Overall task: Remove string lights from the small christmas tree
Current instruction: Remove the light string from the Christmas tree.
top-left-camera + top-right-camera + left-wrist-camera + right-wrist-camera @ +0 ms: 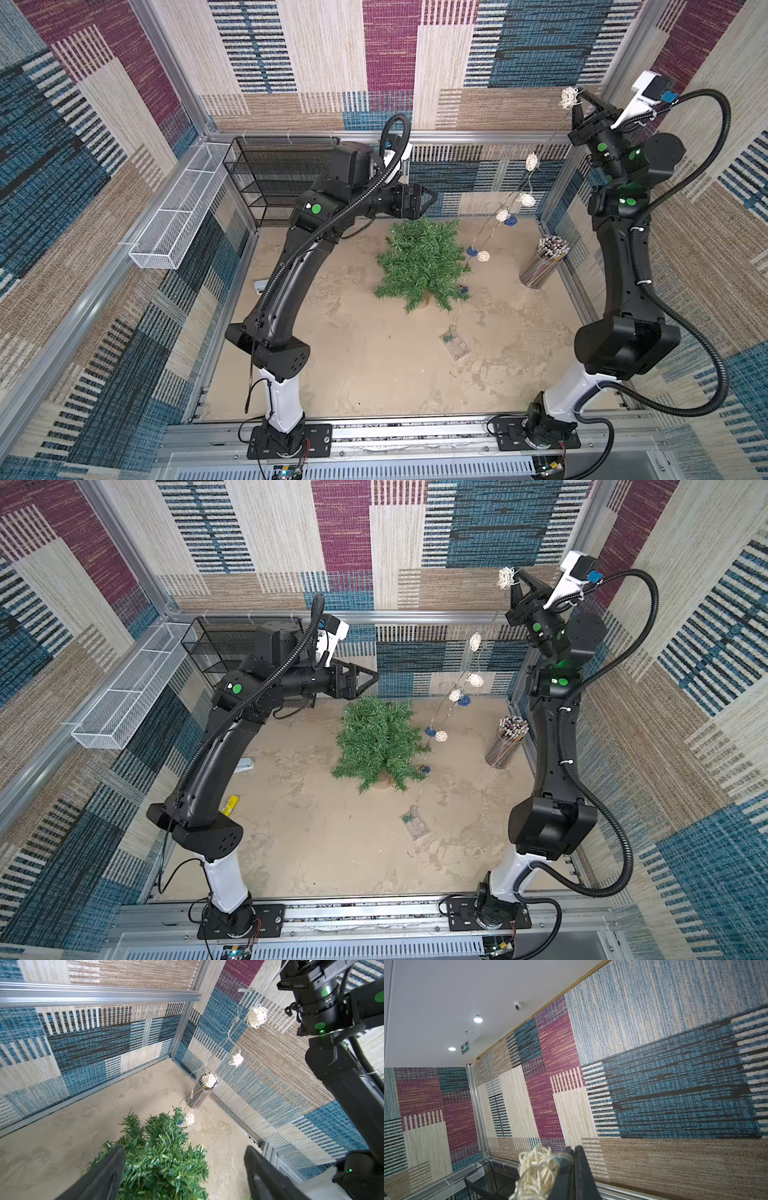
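small christmas tree [419, 257] base mostly hidden under branches, left claw [185, 1149] blurred, cut off at picture's edge

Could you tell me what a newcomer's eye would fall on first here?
The right gripper, held high by the back right corner, is shut on the string lights, which trail down to the clear battery box on the floor. Mid-floor stands the small christmas tree, with the open left gripper over its top.

Glossy black left arm [291, 266] and right arm [619, 266], each with a white lower segment, round green stickers and ribbed black cable.
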### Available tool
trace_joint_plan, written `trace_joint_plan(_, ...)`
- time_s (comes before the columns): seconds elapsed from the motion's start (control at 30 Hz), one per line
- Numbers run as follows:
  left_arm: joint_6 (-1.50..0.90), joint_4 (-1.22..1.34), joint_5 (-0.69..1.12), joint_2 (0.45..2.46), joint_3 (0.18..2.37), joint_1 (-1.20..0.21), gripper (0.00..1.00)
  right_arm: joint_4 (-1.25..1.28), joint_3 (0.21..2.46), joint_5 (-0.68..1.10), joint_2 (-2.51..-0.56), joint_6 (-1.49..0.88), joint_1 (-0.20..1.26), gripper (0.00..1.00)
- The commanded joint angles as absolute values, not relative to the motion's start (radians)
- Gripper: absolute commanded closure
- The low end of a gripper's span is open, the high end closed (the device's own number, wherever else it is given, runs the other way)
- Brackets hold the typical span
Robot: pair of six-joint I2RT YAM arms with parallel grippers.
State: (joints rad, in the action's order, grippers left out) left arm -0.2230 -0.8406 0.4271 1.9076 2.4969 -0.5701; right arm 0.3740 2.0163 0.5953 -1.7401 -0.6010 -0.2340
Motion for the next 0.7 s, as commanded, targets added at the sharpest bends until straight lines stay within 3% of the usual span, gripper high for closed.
trace_joint_plan(0.0, -0.184, -0.800, 0.499, 1.945, 2.544, -0.576, 0.08, 0.361, 2.003, 0.581, -1.735, -0.581, -0.213, 1.00)
trace_joint_plan(0.1, -0.180, -0.799, 0.498, 1.957, 2.548, -0.587, 0.08, 0.159, 2.006, 0.444, -1.713, -0.455, -0.153, 1.00)
trace_joint_plan(0.23, -0.180, -0.799, 0.480, 1.939, 2.511, -0.594, 0.07, -0.122, 2.042, -0.033, -1.704, -0.359, 0.011, 1.00)
trace_joint_plan(0.3, -0.181, -0.799, 0.472, 1.921, 2.482, -0.594, 0.07, -0.124, 2.005, -0.168, -1.693, -0.309, 0.084, 1.00)
trace_joint_plan(0.67, -0.146, -0.798, 0.389, 1.754, 2.266, -0.598, 0.07, -0.182, 1.886, -0.427, -1.739, -0.369, 0.127, 1.00)
